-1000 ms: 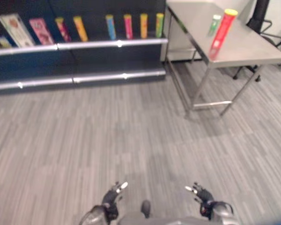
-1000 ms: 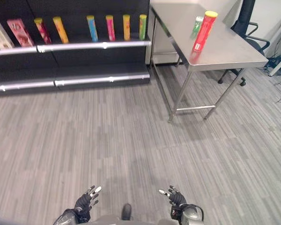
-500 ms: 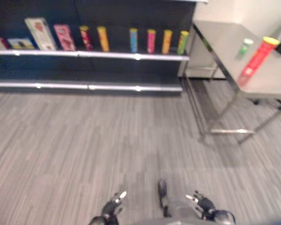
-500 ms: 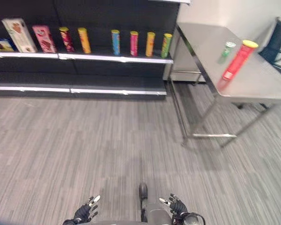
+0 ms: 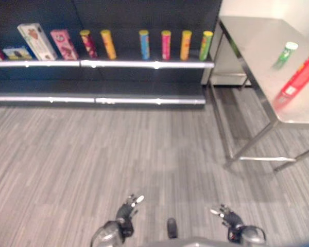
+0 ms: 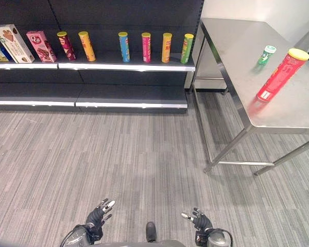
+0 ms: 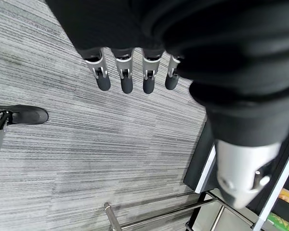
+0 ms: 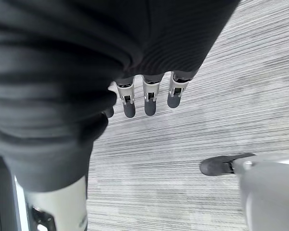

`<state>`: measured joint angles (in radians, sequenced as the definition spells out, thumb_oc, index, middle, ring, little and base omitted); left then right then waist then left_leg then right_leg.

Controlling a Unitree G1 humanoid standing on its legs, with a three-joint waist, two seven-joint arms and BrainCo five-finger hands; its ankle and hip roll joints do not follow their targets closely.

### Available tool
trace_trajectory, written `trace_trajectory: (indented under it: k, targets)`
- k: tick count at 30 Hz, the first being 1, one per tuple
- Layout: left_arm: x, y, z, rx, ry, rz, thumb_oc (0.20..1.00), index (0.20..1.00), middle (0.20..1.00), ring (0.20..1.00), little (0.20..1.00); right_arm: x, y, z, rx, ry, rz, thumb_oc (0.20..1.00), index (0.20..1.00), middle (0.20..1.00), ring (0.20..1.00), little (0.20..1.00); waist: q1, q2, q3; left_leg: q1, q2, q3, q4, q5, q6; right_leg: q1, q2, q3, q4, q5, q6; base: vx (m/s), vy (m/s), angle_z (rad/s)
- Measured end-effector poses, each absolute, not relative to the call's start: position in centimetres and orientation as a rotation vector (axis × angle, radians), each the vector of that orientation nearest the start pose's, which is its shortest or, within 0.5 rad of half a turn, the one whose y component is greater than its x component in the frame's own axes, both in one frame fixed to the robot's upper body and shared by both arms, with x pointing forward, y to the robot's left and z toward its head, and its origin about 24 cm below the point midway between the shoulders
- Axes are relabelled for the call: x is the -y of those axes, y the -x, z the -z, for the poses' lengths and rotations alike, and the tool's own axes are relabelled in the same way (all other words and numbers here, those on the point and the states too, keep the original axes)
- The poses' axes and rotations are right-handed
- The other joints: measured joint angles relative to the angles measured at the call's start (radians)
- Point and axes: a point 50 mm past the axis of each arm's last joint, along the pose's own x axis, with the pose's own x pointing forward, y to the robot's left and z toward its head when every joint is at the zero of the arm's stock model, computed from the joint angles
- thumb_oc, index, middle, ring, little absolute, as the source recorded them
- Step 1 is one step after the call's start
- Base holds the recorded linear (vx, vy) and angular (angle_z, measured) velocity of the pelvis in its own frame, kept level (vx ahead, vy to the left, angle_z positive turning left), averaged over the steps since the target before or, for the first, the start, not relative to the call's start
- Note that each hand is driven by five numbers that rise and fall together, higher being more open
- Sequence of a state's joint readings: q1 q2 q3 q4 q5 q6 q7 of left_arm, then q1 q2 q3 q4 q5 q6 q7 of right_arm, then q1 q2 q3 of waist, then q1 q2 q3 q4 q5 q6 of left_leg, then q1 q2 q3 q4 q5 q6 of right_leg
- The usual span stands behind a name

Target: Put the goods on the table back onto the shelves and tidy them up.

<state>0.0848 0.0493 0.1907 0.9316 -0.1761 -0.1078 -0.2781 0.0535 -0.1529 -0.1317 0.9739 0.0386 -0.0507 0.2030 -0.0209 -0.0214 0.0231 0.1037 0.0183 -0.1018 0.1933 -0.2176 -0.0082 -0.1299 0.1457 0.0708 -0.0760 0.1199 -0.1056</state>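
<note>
Held high over the grey floor point(image 6: 118, 164), the left hand point(image 6: 99, 216) and right hand point(image 6: 200, 222) hold nothing, fingers straight and relaxed. Compared with a second ago, the whole view has shifted, so the camera has moved; the goods keep their places. The red tube point(image 6: 277, 75) stands upright on the steel counter point(image 6: 247, 62), long axis vertical, yellow cap up, with the small green bottle point(image 6: 266, 54) near it. The shelf point(image 6: 92, 66) carries a row of upright tubes point(image 6: 146, 47) and boxes point(image 6: 13, 43); its left end is cut off.
</note>
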Motion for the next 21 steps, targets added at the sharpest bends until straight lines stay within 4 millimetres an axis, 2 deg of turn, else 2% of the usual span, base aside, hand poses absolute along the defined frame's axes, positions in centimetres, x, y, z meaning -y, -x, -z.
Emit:
trace_trajectory:
  k: [2, 3, 4, 5, 6, 7, 8, 9, 10, 11, 12, 13, 14, 15, 16, 17, 18, 19, 21]
  targets:
    - [-18.7, -12.0, 14.6, -0.867, 0.312, -0.065, 1.000, 1.000, 1.000, 1.000, 1.000, 21.6, -12.5, 14.4, -0.956, -0.056, 0.037, 1.000, 1.000, 1.000, 1.000, 1.000, 0.001, 0.013, 0.000, -0.030, -0.008, 0.000, 0.057, 0.000, -0.001, 0.001, -0.005, -0.001, -0.003, -0.011, -0.014, 0.15, -0.141, 0.10]
    - [-18.6, -11.8, 14.7, -0.875, 0.299, -0.047, 1.000, 1.000, 1.000, 1.000, 1.000, 21.8, -12.4, 14.4, -0.956, -0.057, 0.038, 1.000, 1.000, 1.000, 1.000, 1.000, 0.003, 0.008, 0.006, -0.151, -0.034, 0.005, 0.270, 0.008, -0.023, -0.020, -0.010, -0.026, 0.031, -0.027, -0.021, 0.12, -0.267, 0.26]
    - [-18.6, -11.9, 14.6, -0.871, 0.288, -0.037, 1.000, 1.000, 1.000, 1.000, 1.000, 21.9, -12.3, 14.4, -0.959, -0.058, 0.039, 1.000, 1.000, 1.000, 1.000, 1.000, 0.017, 0.001, 0.012, -0.245, -0.050, 0.001, 0.442, 0.048, -0.070, -0.040, -0.024, -0.025, 0.068, -0.046, -0.026, 0.06, -0.202, 0.27]
    - [-18.6, -12.8, 14.2, -0.849, 0.278, -0.019, 1.000, 1.000, 1.000, 1.000, 1.000, 22.1, -12.6, 14.1, -0.950, -0.043, 0.029, 1.000, 1.000, 1.000, 1.000, 1.000, 0.049, -0.026, 0.046, -0.447, -0.100, -0.014, 0.759, 0.324, -0.113, -0.061, -0.037, -0.020, 0.131, -0.065, -0.089, 0.12, -0.142, 0.13]
    - [-19.0, -14.6, 13.1, -0.776, 0.237, 0.021, 1.000, 1.000, 1.000, 1.000, 1.000, 22.1, -13.7, 13.6, -0.909, -0.052, 0.032, 1.000, 1.000, 1.000, 1.000, 1.000, 0.080, -0.046, 0.101, -0.688, -0.151, -0.005, 1.072, 0.444, -0.066, -0.084, -0.051, -0.015, 0.187, -0.097, -0.109, 0.25, 0.036, -0.15]
    - [-20.4, -16.2, 12.1, -0.713, 0.230, -0.002, 1.000, 1.000, 1.000, 1.000, 1.000, 22.1, -14.5, 13.6, -0.904, -0.085, 0.063, 1.000, 1.000, 1.000, 1.000, 1.000, 0.104, -0.085, 0.143, -0.812, -0.157, 0.062, 1.147, 0.370, 0.013, -0.073, -0.070, 0.013, 0.186, -0.108, -0.070, 0.35, 0.078, -0.38]
    - [-21.8, -16.4, 11.8, -0.712, 0.187, -0.017, 1.000, 1.000, 1.000, 1.000, 1.000, 21.3, -15.6, 13.5, -0.885, -0.108, 0.052, 1.000, 1.000, 1.000, 1.000, 1.000, 0.094, -0.090, 0.148, -0.829, -0.115, 0.110, 0.772, 0.312, 0.021, 0.013, -0.087, 0.015, 0.077, -0.157, 0.116, 0.39, 0.083, -1.04]
    - [-21.5, -15.3, 12.2, -0.723, 0.216, -0.034, 1.000, 1.000, 1.000, 1.000, 1.000, 21.8, -17.3, 12.5, -0.824, -0.098, 0.059, 1.000, 1.000, 1.000, 1.000, 1.000, 0.120, -0.004, 0.147, -0.781, 0.024, 0.095, 0.382, 0.310, 0.020, -0.032, -0.038, -0.038, 0.281, -0.232, 0.019, 0.47, 0.123, -1.26]
    - [-21.2, -14.0, 13.1, -0.778, 0.253, -0.060, 1.000, 1.000, 1.000, 1.000, 1.000, 21.8, -17.2, 12.5, -0.818, -0.089, 0.057, 1.000, 1.000, 1.000, 1.000, 1.000, 0.103, 0.030, 0.134, -0.696, 0.058, 0.029, -0.028, 0.316, -0.011, 0.051, -0.075, -0.023, 0.219, -0.217, -0.005, 0.45, 0.148, -0.94]
    - [-20.0, -12.7, 14.2, -0.863, 0.284, -0.040, 1.000, 1.000, 1.000, 1.000, 1.000, 22.3, -15.8, 12.9, -0.849, -0.077, 0.071, 1.000, 1.000, 1.000, 1.000, 1.000, 0.085, 0.034, 0.138, -0.652, 0.049, -0.004, -0.199, 0.300, -0.037, 0.136, -0.097, -0.025, 0.161, -0.222, -0.024, 0.44, 0.194, -0.19]
    - [-19.9, -12.1, 14.3, -0.860, 0.299, -0.033, 1.000, 1.000, 1.000, 1.000, 1.000, 22.8, -13.7, 13.4, -0.885, -0.069, 0.088, 1.000, 1.000, 1.000, 1.000, 1.000, 0.089, 0.030, 0.121, -0.658, 0.042, -0.005, -0.297, 0.284, -0.061, 0.162, -0.103, 0.015, 0.129, -0.247, -0.041, 0.47, 0.289, -0.19]
    - [-20.4, -12.5, 14.2, -0.846, 0.304, -0.059, 1.000, 1.000, 1.000, 1.000, 1.000, 23.1, -12.9, 13.7, -0.920, -0.073, 0.111, 1.000, 1.000, 1.000, 1.000, 1.000, 0.114, 0.021, 0.125, -0.661, 0.058, -0.002, -0.288, 0.249, -0.049, 0.189, -0.113, 0.075, 0.136, -0.261, -0.018, 0.45, 0.349, -0.53]
    - [-21.0, -11.8, 14.3, -0.865, 0.297, -0.078, 1.000, 1.000, 1.000, 1.000, 1.000, 23.2, -12.9, 13.7, -0.918, -0.066, 0.111, 1.000, 1.000, 1.000, 1.000, 1.000, 0.121, 0.014, 0.119, -0.646, 0.050, 0.002, -0.287, 0.248, -0.048, 0.216, -0.128, 0.088, 0.132, -0.252, 0.005, 0.46, 0.396, -1.03]
    - [-21.2, -11.0, 14.5, -0.885, 0.315, -0.111, 1.000, 1.000, 1.000, 1.000, 1.000, 23.1, -13.0, 13.8, -0.924, -0.071, 0.107, 1.000, 1.000, 1.000, 1.000, 1.000, 0.127, -0.011, 0.115, -0.598, 0.024, -0.001, -0.240, 0.246, -0.022, 0.239, -0.159, 0.149, 0.114, -0.252, 0.052, 0.26, 0.265, -1.69]
    - [-21.7, -9.4, 14.9, -0.906, 0.343, -0.169, 1.000, 1.000, 1.000, 1.000, 1.000, 22.7, -13.4, 13.9, -0.921, -0.091, 0.109, 1.000, 1.000, 1.000, 1.000, 1.000, 0.159, -0.039, 0.100, -0.523, 0.008, -0.002, -0.204, 0.248, -0.020, 0.240, -0.194, 0.234, 0.116, -0.258, 0.069, 0.26, 0.222, -2.43]
    - [-20.9, -8.2, 15.3, -0.934, 0.382, -0.192, 1.000, 1.000, 1.000, 1.000, 1.000, 22.9, -14.2, 13.5, -0.896, -0.048, 0.077, 1.000, 1.000, 1.000, 1.000, 1.000, 0.162, -0.002, 0.079, -0.428, 0.010, 0.003, -0.214, 0.250, -0.019, 0.247, -0.171, 0.237, 0.131, -0.244, 0.091, 0.26, 0.161, -3.05]
    - [-20.2, -7.8, 15.5, -0.944, 0.396, -0.183, 1.000, 1.000, 1.000, 1.000, 1.000, 23.0, -14.4, 13.2, -0.892, -0.003, 0.042, 1.000, 1.000, 1.000, 1.000, 1.000, 0.162, 0.057, 0.029, -0.332, 0.032, 0.001, -0.261, 0.365, 0.014, 0.244, -0.139, 0.168, 0.158, -0.273, 0.102, 0.18, 0.109, -2.32]
    - [-20.7, -8.9, 15.1, -0.905, 0.376, -0.174, 1.000, 1.000, 1.000, 1.000, 1.000, 22.2, -14.5, 13.3, -0.887, -0.018, 0.027, 1.000, 1.000, 1.000, 1.000, 1.000, 0.159, 0.023, 0.029, -0.331, 0.019, 0.032, -0.257, 0.406, 0.012, 0.232, -0.166, 0.113, 0.176, -0.298, 0.117, 0.17, 0.089, -1.57]
    - [-21.5, -11.8, 13.7, -0.785, 0.332, -0.152, 1.000, 1.000, 1.000, 1.000, 1.000, 21.0, -13.7, 13.9, -0.910, -0.058, 0.022, 1.000, 1.000, 1.000, 1.000, 1.000, 0.157, -0.047, 0.018, -0.331, -0.021, 0.054, -0.267, 0.412, 0.025, 0.220, -0.214, 0.028, 0.120, -0.306, 0.106, 0.08, 0.047, -0.42]
